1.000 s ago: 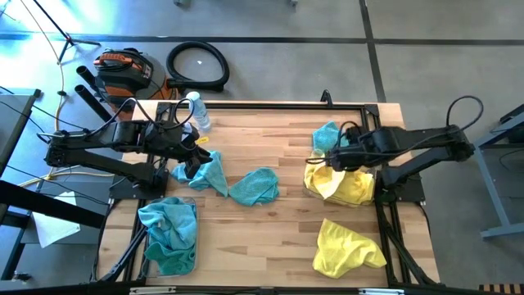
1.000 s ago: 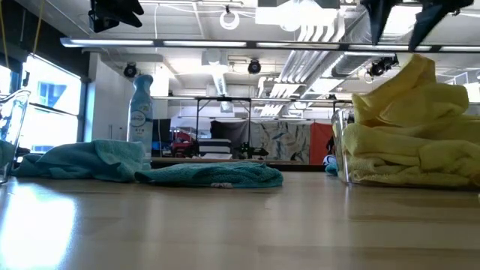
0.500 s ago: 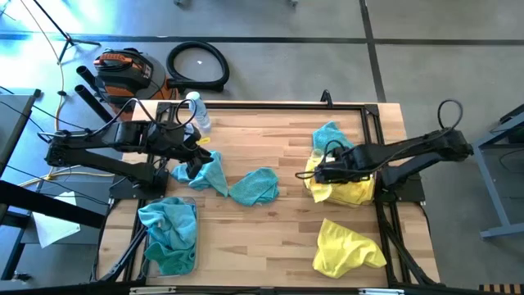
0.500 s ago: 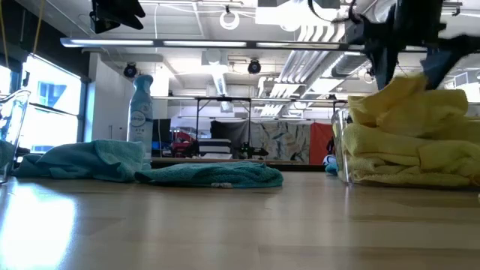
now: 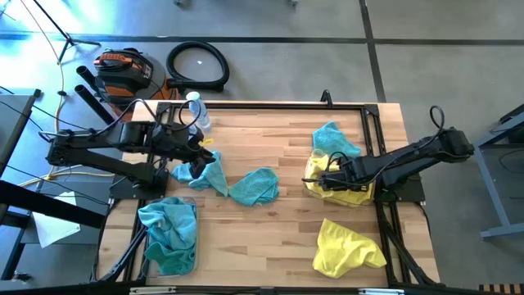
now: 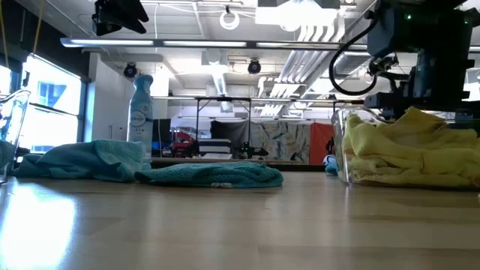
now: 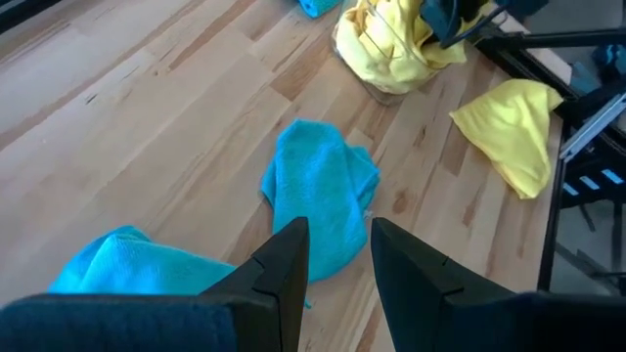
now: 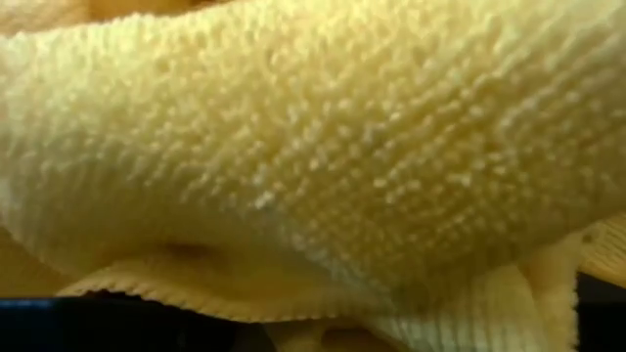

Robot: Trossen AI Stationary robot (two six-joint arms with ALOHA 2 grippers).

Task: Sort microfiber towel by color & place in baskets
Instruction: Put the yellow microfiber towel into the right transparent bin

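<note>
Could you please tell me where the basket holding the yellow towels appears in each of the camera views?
High view: basket of yellow towels at the table's right side, under the right gripper.
Low view: at the right edge, gripper above it.
Left wrist view: far off, at the top.
Right wrist view: only yellow towel fills it; no basket wall shows.
Shared landmark: the loose teal towel mid-table.

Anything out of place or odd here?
One thing: a teal towel lies against the far side of the basket heaped with yellow towels, on the yellow side of the table. Nothing looks spilled or damaged.
</note>
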